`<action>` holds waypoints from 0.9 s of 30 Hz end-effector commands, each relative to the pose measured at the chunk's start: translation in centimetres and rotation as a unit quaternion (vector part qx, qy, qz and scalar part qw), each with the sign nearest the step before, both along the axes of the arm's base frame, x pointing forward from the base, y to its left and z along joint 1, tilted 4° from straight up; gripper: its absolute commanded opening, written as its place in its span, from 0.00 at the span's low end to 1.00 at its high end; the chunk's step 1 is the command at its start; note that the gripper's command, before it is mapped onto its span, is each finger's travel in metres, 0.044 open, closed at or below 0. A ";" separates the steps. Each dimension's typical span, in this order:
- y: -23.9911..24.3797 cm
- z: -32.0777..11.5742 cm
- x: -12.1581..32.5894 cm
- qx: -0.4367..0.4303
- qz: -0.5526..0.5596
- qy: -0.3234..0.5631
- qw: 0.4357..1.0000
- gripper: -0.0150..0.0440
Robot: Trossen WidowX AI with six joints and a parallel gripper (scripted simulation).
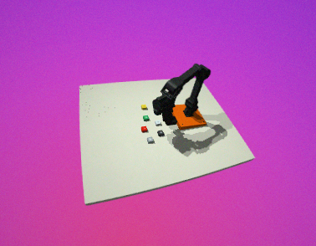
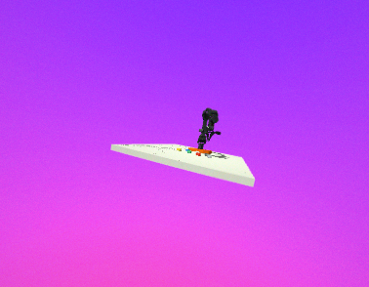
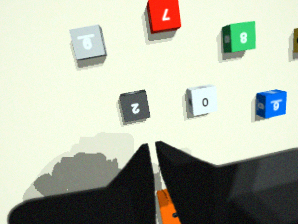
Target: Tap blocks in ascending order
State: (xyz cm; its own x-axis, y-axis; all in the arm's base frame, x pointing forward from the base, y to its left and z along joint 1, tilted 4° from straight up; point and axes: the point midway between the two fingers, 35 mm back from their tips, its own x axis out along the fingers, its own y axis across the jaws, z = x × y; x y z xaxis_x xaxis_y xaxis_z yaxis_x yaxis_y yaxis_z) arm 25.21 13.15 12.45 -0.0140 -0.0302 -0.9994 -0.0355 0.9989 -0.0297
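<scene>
My gripper [image 3: 152,148] is shut and empty. Its tips are above the table, near the black block marked 2 [image 3: 135,106] [image 1: 160,133] and the white block marked 0 [image 3: 204,102] [image 1: 158,123], touching neither in the wrist view. A blue block [image 3: 272,104] at right shows a barred 6 or 9; the arm hides it in the top view. A grey block [image 3: 87,43] [image 1: 150,140] also has a barred, unclear digit. The red block [image 3: 165,15] [image 1: 144,129] shows 7, the green block [image 3: 243,37] [image 1: 145,118] shows 8. The yellow block [image 1: 144,107] is cut off in the wrist view, digit unreadable.
The orange base plate [image 1: 188,121] [image 3: 168,206] lies under the arm. The pale table [image 1: 107,167] [image 2: 227,168] has its near edge well in front of the blocks. The arm's shadow falls beside the base. The blocks stand apart in two rough rows.
</scene>
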 end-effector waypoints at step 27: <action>-23.4 -3.6 6.1 -0.013 0.009 -0.001 1.000 0.29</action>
